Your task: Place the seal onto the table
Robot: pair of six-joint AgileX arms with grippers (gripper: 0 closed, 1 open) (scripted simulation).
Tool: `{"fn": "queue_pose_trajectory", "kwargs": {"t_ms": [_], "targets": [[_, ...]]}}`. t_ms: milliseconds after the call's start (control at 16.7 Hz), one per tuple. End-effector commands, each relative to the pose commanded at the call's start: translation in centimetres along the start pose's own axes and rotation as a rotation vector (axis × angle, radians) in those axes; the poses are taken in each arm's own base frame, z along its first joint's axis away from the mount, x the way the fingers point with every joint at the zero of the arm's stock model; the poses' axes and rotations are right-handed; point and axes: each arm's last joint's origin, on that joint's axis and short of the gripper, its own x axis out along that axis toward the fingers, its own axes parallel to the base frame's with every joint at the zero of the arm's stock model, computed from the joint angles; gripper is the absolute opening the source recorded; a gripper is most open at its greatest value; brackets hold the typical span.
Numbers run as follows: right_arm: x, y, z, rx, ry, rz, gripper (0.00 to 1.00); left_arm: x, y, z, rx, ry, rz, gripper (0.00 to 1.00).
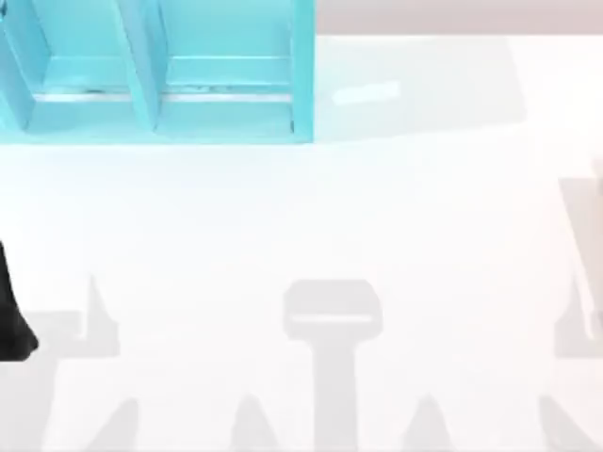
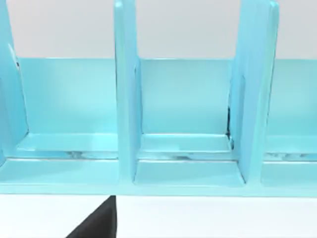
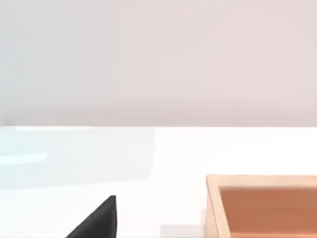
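Note:
The seal is out of view. The white table (image 1: pixel 377 217) spreads across the top view and carries grey shadows. A black part of my left arm (image 1: pixel 14 311) pokes in at the table's left edge. In the left wrist view a black corner of my left gripper (image 2: pixel 99 222) hangs over the table (image 2: pixel 223 218), facing the turquoise shelf. A black corner of my right gripper (image 3: pixel 99 220) shows over the table (image 3: pixel 163 163) in the right wrist view.
A turquoise-blue shelf unit (image 1: pixel 160 75) with upright dividers (image 2: pixel 126 99) stands at the back left. Close to my right gripper sits a box with a light wooden rim (image 3: pixel 213 203) and an orange-brown inside (image 3: pixel 272 213).

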Motion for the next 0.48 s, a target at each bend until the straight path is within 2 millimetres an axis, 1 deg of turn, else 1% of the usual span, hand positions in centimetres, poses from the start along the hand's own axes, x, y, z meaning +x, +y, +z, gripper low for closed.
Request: {"fn": "queue_pose_trajectory", "kwargs": {"t_ms": [120,240,360,480], "targets": [[0.0,0.0,0.0,0.000,0.001,0.000,1.00,0.0,0.0,0.0,0.000,0.000,0.000,1.00],[0.0,-0.1,0.5,-0.012,0.031,-0.014,1.00,0.0,0.0,0.0,0.000,0.000,0.000,1.00],[0.1,-0.4,1.7,-0.038,0.102,-0.041,1.00,0.0,0.0,0.0,0.000,0.000,0.000,1.00],[0.5,-0.9,3.4,-0.070,0.212,-0.076,1.00,0.0,0.0,0.0,0.000,0.000,0.000,1.00]]}}
